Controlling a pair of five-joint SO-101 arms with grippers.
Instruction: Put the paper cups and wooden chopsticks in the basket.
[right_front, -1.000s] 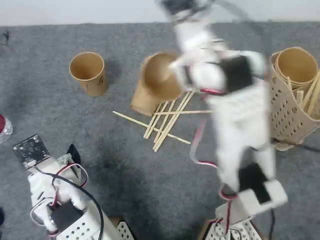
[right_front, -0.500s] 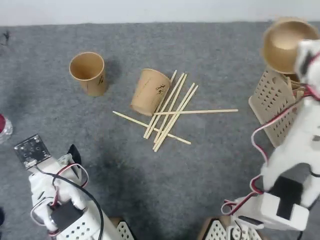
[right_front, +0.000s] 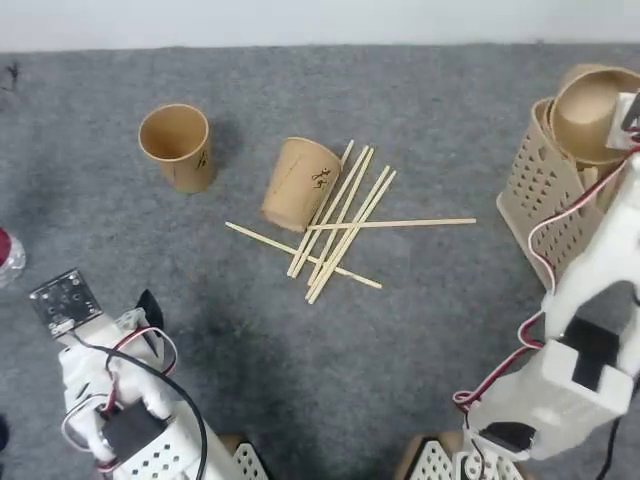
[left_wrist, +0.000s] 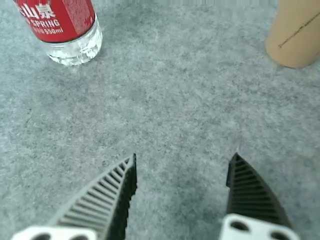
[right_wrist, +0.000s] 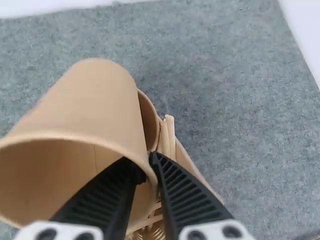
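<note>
Grey carpet is lying under everything. Right gripper is pinching a paper cup by its rim just above the basket. Chopsticks, a tipped cup and an upright cup are sitting well apart from the basket. Left gripper is hanging with its fingers apart.

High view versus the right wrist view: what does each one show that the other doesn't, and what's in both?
High view adds: an upright cup and a tipped cup beside the loose chopsticks, all lying on the grey mat. Right wrist view adds: the right gripper up close, with the wall of the held cup pinched between its fingers. Shared: that held cup, above the basket.
</note>
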